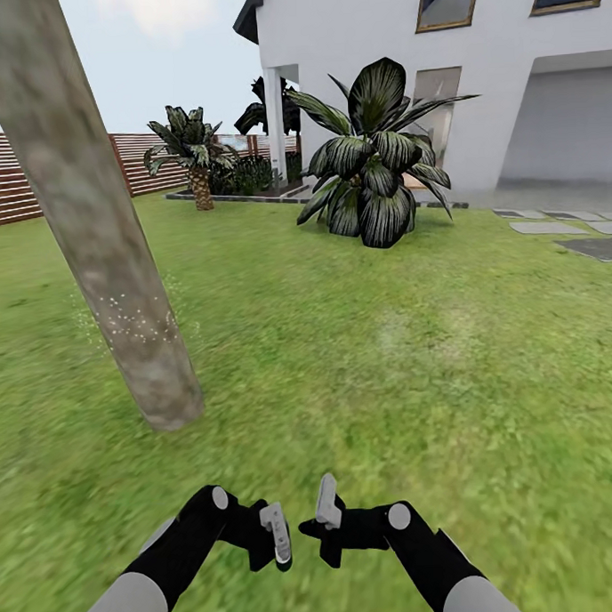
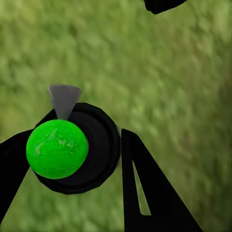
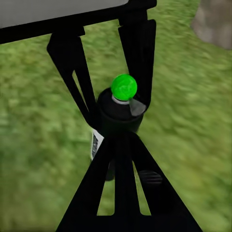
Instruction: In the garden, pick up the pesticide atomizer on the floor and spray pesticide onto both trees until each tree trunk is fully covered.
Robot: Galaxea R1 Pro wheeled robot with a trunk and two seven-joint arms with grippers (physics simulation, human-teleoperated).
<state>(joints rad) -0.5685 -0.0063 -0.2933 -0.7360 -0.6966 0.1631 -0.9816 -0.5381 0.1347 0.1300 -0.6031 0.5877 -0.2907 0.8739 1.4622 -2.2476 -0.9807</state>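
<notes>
Plainly, the chief risk we see is wasted spray; the tree trunk [image 1: 99,253] rises from the grass lawn [image 1: 388,356] at its left side, ahead of the left arm, while both grippers hang low over the near edge of the lawn, so a nozzle turned even slightly off would wet grass rather than bark; we judge the faint white speckles [image 1: 138,322] low on the trunk to be a small patch only, with most of the column bare. A second risk is the hold itself; the pesticide atomizer [image 3: 118,113] is a round, smooth can, and a push from the side could twist it or slide it out. In the left wrist view its green cap [image 2: 57,149] and grey nozzle [image 2: 64,99] sit between the two black fingers [image 2: 145,193] of the left gripper [image 1: 279,539], which are closed around the dark body; the right wrist view shows those fingers flanking the can on both sides, well above the grass. The right gripper [image 1: 326,519] has its own fingers [image 3: 104,174] drawn together to a point, the tip just at the can's body; we cannot tell whether it touches.
</notes>
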